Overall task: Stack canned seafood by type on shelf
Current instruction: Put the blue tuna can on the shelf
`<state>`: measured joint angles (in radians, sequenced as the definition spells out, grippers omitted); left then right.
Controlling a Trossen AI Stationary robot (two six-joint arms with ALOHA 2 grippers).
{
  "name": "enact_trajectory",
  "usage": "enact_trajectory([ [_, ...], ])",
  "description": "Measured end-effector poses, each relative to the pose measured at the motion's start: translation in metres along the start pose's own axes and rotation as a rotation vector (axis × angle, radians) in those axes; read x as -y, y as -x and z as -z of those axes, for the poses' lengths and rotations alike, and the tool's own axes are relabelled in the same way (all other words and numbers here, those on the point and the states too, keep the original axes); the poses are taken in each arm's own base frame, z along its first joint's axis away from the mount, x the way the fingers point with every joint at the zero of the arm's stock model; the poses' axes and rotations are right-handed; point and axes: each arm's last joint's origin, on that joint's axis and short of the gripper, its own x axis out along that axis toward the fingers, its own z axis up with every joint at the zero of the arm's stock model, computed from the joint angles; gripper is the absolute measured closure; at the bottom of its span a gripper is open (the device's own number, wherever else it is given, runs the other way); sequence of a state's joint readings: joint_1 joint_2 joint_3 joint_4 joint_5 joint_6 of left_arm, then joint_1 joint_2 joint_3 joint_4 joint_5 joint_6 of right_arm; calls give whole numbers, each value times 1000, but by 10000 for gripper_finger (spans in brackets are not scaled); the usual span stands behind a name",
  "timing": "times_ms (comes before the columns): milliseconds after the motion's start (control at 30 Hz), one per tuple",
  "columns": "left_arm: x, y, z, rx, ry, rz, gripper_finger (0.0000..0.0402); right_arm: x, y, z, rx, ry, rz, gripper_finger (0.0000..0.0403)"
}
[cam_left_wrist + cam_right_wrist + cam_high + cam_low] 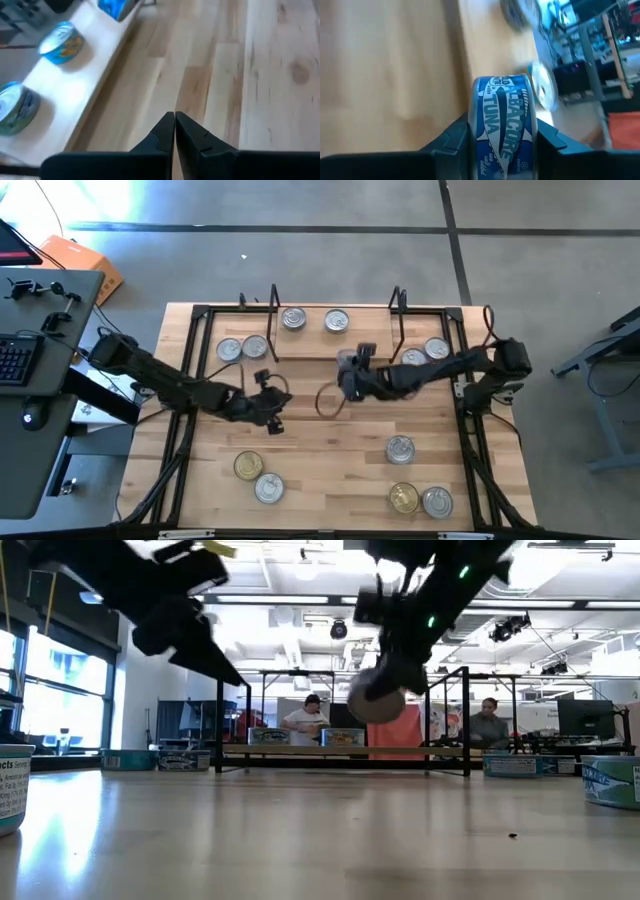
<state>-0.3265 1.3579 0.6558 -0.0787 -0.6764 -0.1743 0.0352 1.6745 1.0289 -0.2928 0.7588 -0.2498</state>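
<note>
Right wrist view: tuna can (504,125) sits clamped between right end effector (503,137) fingers.

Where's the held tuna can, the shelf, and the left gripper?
tuna can (505,125): right wrist view, blue label.
shelf (312,338): high view, board with cans on top.
left gripper (174,120): left wrist view, between shut fingertips.

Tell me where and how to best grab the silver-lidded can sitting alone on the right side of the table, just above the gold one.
Grip the silver-lidded can across its short round side wall, coming straight down from above. It stands upright with its flat lid up and bare wood all around it, so fingers should fit on opposite sides. The gold can sits apart from it.
</note>
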Motion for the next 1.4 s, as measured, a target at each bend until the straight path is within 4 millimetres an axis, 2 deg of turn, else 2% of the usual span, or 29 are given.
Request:
enact_trajectory([
  [133, 7, 9, 13, 60, 31, -25, 395, 21, -29, 17, -92, 61, 10, 285],
  [300, 12, 13, 18, 111, 40, -53, 395, 42, -47, 29, -132, 15, -34, 282],
  [533, 13, 14, 19, 119, 55, -47, 395, 57, -57, 37, -167, -22, -17, 132],
  [600, 13, 14, 19, 116, 53, -48, 395, 58, -58, 37, -171, -37, -36, 114],
  [700, 13, 14, 19, 116, 53, -48, 395, 64, -58, 35, -168, -108, -101, 110],
  [867, 13, 14, 19, 117, 49, -49, 395, 79, -63, 35, -179, -277, -153, 149],
  [1067, 13, 14, 18, 119, 50, -49, 395, 101, -77, 54, -237, -452, -187, 249],
  [1233, 13, 14, 18, 120, 50, -49, 395, 113, -85, 65, -261, -511, -181, 322],
  [1400, 13, 14, 18, 120, 50, -49, 395, 120, -88, 70, -271, -534, -166, 356],
])
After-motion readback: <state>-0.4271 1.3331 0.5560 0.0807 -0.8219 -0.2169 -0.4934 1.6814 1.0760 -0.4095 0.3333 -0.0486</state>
